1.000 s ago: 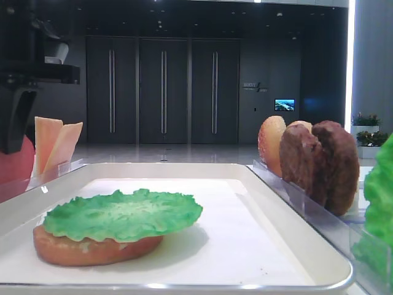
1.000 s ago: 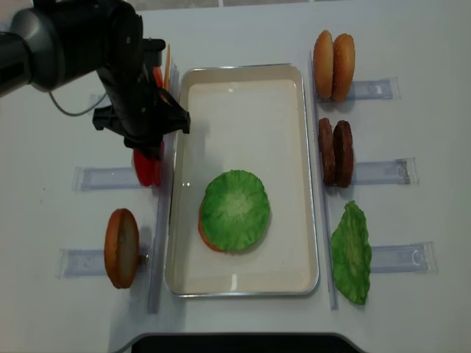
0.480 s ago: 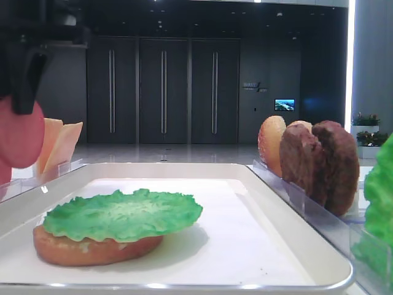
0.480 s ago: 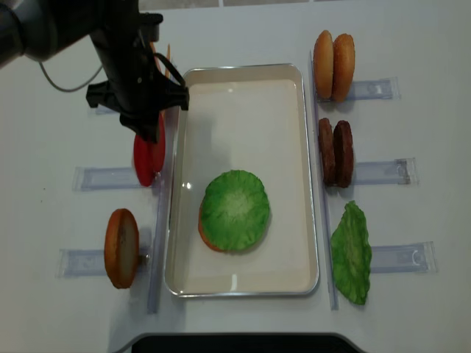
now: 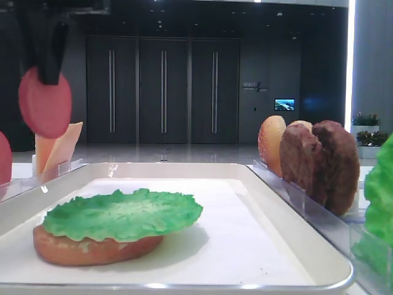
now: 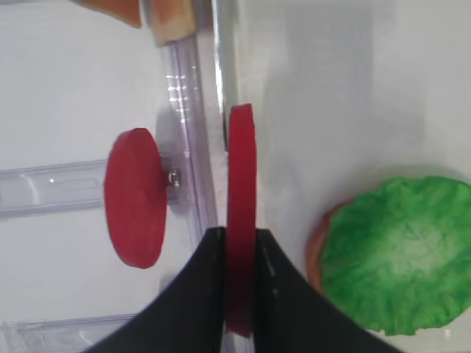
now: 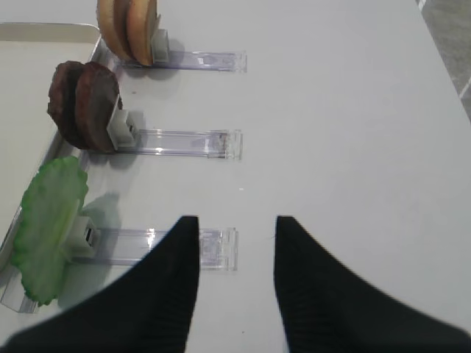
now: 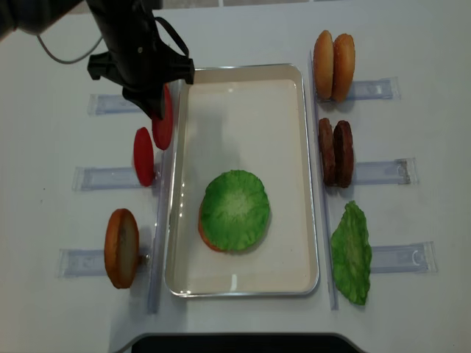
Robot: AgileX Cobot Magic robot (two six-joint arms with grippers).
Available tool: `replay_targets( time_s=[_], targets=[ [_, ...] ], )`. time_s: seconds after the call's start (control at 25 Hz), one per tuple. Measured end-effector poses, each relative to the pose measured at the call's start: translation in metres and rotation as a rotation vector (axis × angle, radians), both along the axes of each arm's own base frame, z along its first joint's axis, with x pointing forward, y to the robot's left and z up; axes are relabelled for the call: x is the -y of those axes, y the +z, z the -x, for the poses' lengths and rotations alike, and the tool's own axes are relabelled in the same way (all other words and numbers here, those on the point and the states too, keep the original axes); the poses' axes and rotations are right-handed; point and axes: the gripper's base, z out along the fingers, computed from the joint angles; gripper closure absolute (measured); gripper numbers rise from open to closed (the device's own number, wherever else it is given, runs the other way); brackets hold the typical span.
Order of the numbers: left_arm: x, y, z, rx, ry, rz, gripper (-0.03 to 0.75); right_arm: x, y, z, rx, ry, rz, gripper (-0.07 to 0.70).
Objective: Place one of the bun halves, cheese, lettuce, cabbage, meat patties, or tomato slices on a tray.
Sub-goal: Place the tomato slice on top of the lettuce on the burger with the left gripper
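My left gripper [image 8: 152, 103] is shut on a red tomato slice [image 8: 163, 118], which hangs on edge in the air just outside the left rim of the white tray [image 8: 243, 68]. In the left wrist view the fingers [image 6: 211, 254] pinch this slice [image 6: 241, 169] from both sides. A second tomato slice [image 8: 143, 157] stands in its clear rack. On the tray a green lettuce leaf [image 8: 235, 209] lies over a bun half [image 5: 92, 251]. My right gripper [image 7: 235, 220] is open over the bare table, nothing between its fingers.
Right of the tray, clear racks hold two bun halves [image 8: 333, 65], two meat patties [image 8: 335, 152] and a lettuce leaf [image 8: 351, 254]. Another bun half [image 8: 121, 248] stands at the front left. Cheese slices [image 5: 58, 144] stand at the back left.
The left gripper has lifted one tomato slice out of its rack and carried it up and toward the far end, close to the tray's left rim. The right gripper shows no change.
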Motion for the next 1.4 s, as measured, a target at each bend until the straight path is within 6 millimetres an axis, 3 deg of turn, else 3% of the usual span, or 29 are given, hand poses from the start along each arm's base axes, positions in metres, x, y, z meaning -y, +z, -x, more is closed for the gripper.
replay_targets(
  time_s=[0.2,0.4,0.76,0.92,1.04,1.4],
  targets=[
    [0.027,0.030,0.030,0.081,-0.087,0.032,0.658,0.000,0.000,0.000,0.000,0.000,0.000,0.387],
    [0.025,0.047,0.055,0.105,-0.110,0.071,0.658,0.000,0.000,0.000,0.000,0.000,0.000,0.387],
    [-0.006,0.015,0.108,-0.013,-0.082,0.051,0.658,0.000,0.000,0.000,0.000,0.000,0.000,0.387],
    [-0.010,0.012,0.114,0.001,-0.080,0.074,0.658,0.000,0.000,0.000,0.000,0.000,0.000,0.387],
    [-0.006,0.008,0.112,0.036,-0.088,0.119,0.658,0.000,0.000,0.000,0.000,0.000,0.000,0.387],
    [0.026,-0.018,0.114,0.112,-0.219,0.505,0.658,0.000,0.000,0.000,0.000,0.000,0.000,0.387]
  ],
)
